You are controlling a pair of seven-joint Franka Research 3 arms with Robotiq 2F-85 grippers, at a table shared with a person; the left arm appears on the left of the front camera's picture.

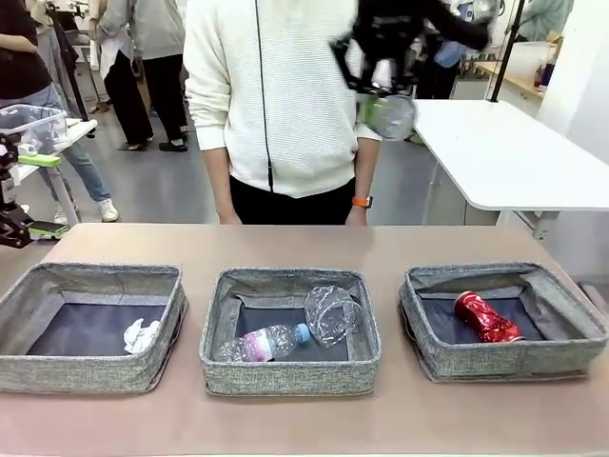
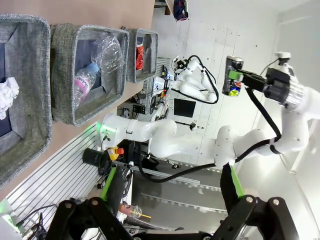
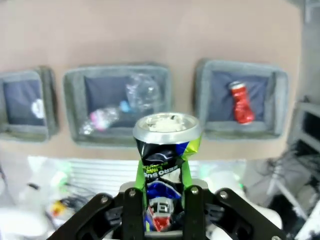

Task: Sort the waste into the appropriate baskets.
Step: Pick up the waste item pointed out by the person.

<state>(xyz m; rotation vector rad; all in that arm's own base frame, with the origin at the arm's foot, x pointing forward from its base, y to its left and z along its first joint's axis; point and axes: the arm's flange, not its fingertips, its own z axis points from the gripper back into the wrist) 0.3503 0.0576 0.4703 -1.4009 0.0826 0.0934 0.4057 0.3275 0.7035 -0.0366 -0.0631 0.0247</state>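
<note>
Brown tabletop (image 1: 285,243) carries three baskets (image 1: 290,333); right gripper (image 3: 162,200) jaws clamp the crushed dark-blue can (image 3: 165,150); left gripper (image 2: 170,210) jaws spread empty.

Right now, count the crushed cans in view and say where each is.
2. The crushed red can lies in the right basket; the crushed dark-blue can is held in the right pincer, high above the table.

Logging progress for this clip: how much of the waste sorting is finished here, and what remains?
Mostly done. The paper ball lies in the left basket, the plastic bottle and crushed cup in the middle basket, the red can in the right basket. In hand: the right tool grips the dark-blue can high above the table. Left: dropping it, likely beside the red can. The left tool is open and idle.
</note>
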